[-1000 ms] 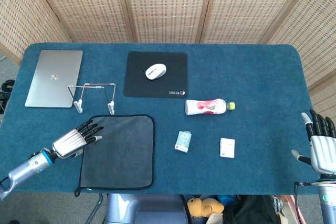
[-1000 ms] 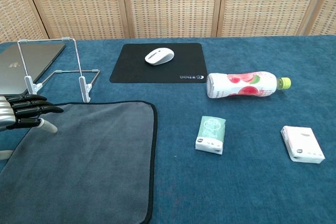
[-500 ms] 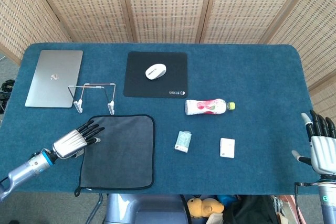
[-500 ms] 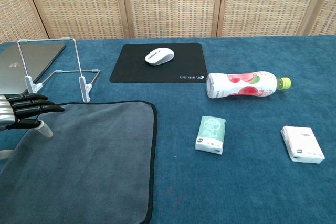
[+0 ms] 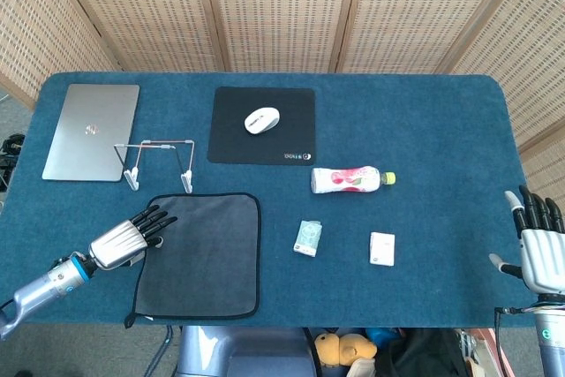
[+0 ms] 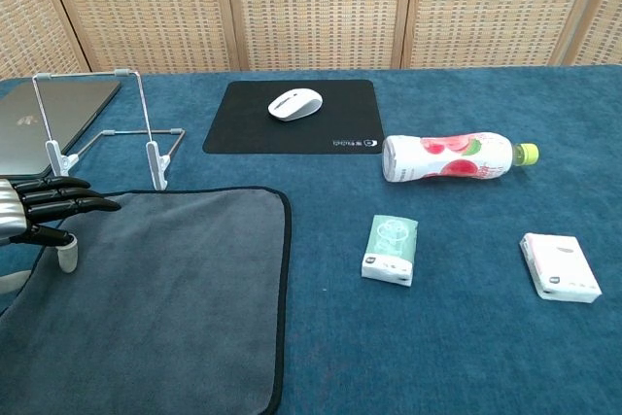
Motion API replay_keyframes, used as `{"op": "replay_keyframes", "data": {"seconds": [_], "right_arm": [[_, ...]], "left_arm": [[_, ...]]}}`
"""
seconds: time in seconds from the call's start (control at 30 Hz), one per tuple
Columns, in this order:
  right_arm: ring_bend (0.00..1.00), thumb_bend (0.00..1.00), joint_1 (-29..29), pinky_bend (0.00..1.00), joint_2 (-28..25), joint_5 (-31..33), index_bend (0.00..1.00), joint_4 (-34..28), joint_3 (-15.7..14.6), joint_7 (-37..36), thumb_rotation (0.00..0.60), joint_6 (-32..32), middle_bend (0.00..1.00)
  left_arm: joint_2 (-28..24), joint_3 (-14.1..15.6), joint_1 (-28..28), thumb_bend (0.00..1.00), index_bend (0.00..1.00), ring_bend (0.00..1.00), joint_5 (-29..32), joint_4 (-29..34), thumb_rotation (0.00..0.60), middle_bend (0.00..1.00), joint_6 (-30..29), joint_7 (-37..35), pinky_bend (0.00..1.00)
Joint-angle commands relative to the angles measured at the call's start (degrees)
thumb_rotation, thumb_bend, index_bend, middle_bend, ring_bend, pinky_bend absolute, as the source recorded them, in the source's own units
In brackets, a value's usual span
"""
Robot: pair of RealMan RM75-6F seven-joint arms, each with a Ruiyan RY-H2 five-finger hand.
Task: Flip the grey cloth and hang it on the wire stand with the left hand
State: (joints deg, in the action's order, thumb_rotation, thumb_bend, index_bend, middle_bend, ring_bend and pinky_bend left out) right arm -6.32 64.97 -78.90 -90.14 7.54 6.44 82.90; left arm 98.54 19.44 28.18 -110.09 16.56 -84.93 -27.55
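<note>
The grey cloth (image 5: 201, 255) (image 6: 155, 308) lies flat on the blue table, black-edged, at the front left. My left hand (image 5: 128, 237) (image 6: 39, 216) rests on the cloth's left edge with fingers spread and nothing in them; its thumb points down at the cloth. The wire stand (image 5: 159, 165) (image 6: 102, 138) stands just behind the cloth, bare. My right hand (image 5: 538, 240) is held open at the far right edge of the table, away from everything; the chest view does not show it.
A silver laptop (image 5: 91, 131) lies at the back left beside the stand. A white mouse (image 5: 261, 120) sits on a black pad (image 5: 262, 125). A bottle (image 5: 350, 179) lies on its side mid-table, with two small packets (image 5: 308, 237) (image 5: 382, 248) in front of it.
My left hand has stayed almost in place and its thumb has swung downward. The cloth and the right hand have not moved.
</note>
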Motion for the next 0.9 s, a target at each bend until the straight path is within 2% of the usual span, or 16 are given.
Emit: {"op": "replay_keyframes", "data": {"seconds": [0.03, 0.43, 0.9], "right_arm": [[0.00, 0.00, 0.0, 0.00, 0.0, 0.1, 0.00, 0.0, 0.0, 0.0, 0.600, 0.0, 0.00], [0.00, 0.00, 0.0, 0.00, -0.1, 0.0, 0.00, -0.2, -0.1, -0.2, 0.600, -0.1, 0.00], [0.00, 0.00, 0.1, 0.00, -0.5, 0.1, 0.00, -0.4, -0.1, -0.8, 0.600, -0.2, 0.00]], "left_arm": [[0.0, 0.0, 0.0, 0.46, 0.43, 0.00, 0.0, 0.0, 0.600, 0.00, -0.1, 0.0, 0.00], [0.6, -0.2, 0.0, 0.46, 0.65, 0.00, 0.2, -0.3, 0.600, 0.00, -1.6, -0.2, 0.00], [2.1, -1.9, 4.0, 0.46, 0.67, 0.00, 0.2, 2.1, 0.600, 0.00, -5.4, 2.3, 0.00]]}}
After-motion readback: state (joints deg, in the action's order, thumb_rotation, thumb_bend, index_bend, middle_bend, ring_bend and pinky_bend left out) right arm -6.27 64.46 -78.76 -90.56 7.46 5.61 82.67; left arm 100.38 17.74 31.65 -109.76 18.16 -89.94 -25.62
